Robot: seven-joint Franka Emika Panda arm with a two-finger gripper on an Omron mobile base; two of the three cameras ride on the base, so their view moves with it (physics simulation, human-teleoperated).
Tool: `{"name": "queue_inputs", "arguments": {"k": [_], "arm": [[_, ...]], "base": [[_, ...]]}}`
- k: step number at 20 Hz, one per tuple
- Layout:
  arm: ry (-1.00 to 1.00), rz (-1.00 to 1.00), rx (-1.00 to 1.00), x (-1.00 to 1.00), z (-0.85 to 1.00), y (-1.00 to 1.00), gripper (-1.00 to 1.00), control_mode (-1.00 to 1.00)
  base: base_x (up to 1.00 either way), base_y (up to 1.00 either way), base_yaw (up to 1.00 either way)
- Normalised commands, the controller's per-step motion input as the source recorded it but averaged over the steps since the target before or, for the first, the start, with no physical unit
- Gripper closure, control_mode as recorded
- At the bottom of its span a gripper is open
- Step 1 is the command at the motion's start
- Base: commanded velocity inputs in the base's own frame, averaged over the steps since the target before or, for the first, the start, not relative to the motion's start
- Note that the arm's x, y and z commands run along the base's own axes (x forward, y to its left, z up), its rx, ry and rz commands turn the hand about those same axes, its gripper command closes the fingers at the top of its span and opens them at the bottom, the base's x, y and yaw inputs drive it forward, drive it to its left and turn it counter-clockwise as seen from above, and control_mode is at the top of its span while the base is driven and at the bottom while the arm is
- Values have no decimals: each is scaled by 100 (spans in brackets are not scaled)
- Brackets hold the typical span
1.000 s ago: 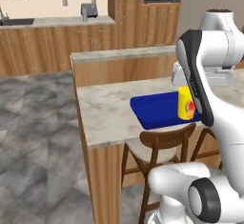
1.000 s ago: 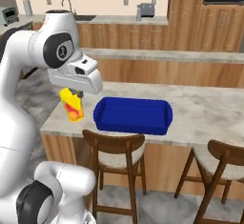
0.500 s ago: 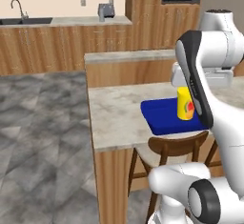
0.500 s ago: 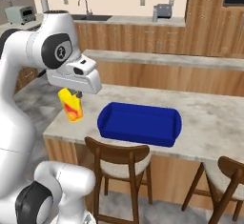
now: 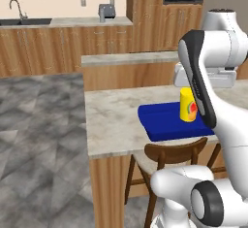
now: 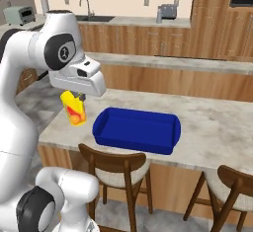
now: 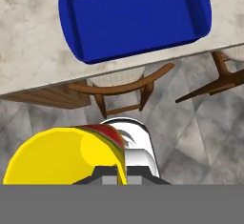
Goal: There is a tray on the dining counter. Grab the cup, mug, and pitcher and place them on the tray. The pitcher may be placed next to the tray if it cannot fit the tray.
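Cup first: I have the yellow tumbler clamped in my gripper, jaws closed tight on it near its rim, and it hangs clear of the dining counter with its red-orange mark facing out. It sits slightly tilted under my hand rather than plumb.

What matters now is where the tray lies from the cup. In the right base view the blue tray rests on the counter to the right of the cup and lower, near but not under it; the cup hangs off the tray's near long side, about over the counter's edge. In the left base view the cup appears in front of the tray, so depth there is hard to judge. The tray's long axis runs along the counter.

My hand view shows the tray ahead, beyond the stools, with the cup close below. I judge the carry must go forward over the tray's near long side before lowering. I see 1 of 3 items in hand.
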Motion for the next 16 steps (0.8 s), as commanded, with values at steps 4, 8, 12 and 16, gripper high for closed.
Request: {"name": "queue_inputs", "arguments": {"k": [4, 8, 12, 16], "arm": [[0, 0, 0, 0, 0, 0, 100, 100], [0, 0, 0, 0, 0, 0, 100, 100], [0, 0, 0, 0, 0, 0, 100, 100], [0, -5, 7, 53, 0, -16, 100, -100]], "base": [[27, -18, -5], [43, -17, -4], [44, -17, -5], [0, 0, 0]]}}
